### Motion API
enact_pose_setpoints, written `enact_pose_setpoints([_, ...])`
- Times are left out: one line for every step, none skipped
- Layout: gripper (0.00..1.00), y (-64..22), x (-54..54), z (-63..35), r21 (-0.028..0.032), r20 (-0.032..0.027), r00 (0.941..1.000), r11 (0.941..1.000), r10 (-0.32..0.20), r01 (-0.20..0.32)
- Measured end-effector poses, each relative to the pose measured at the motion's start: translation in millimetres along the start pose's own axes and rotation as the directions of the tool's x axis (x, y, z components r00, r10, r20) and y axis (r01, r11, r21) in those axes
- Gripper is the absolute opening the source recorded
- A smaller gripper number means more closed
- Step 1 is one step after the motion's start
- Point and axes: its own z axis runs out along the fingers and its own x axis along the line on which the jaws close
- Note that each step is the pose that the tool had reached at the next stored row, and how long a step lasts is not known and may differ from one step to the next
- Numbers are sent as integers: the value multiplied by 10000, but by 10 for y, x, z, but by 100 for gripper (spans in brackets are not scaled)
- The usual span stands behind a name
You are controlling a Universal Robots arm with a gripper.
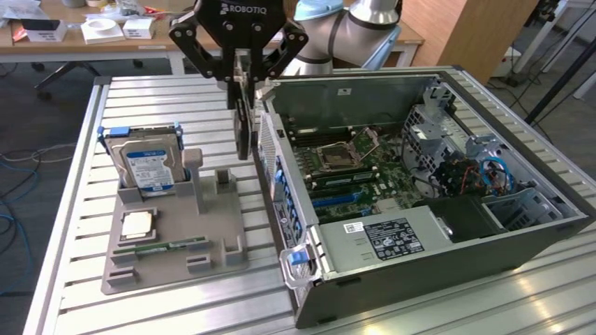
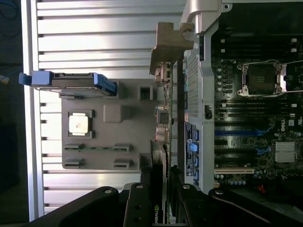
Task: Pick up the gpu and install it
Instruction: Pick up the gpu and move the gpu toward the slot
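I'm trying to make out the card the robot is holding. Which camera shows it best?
The exterior view: the gpu hangs upright from the fingers beside the computer case, its dark side seen at a slant. The wrist view shows it edge-on, with its metal bracket.
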Motion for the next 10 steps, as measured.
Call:
enact_pose_setpoints([26,1,-26,-1,1,-1,10000,10000,-1,1])
enact_pose_setpoints([26,2,-50,-2,1,0,10000,10000,0,0])
enact_pose_setpoints([26,3,-75,-3,1,-1,10000,10000,-1,1])
enact_pose_setpoints([26,4,-101,-4,1,-1,10000,10000,-1,1])
enact_pose_setpoints([26,5,-130,-5,1,-1,10000,10000,0,0])
enact_pose_setpoints([26,7,-190,-6,0,1,10000,10000,-1,1])
enact_pose_setpoints([26,9,-227,-7,0,-1,10000,10000,0,0])
enact_pose_setpoints([26,10,-263,-8,0,0,10000,10000,-1,1])
enact_pose_setpoints([26,11,-299,-10,1,0,10000,10000,-2,2])
enact_pose_setpoints([26,13,-336,-11,1,0,10000,10000,-1,1])
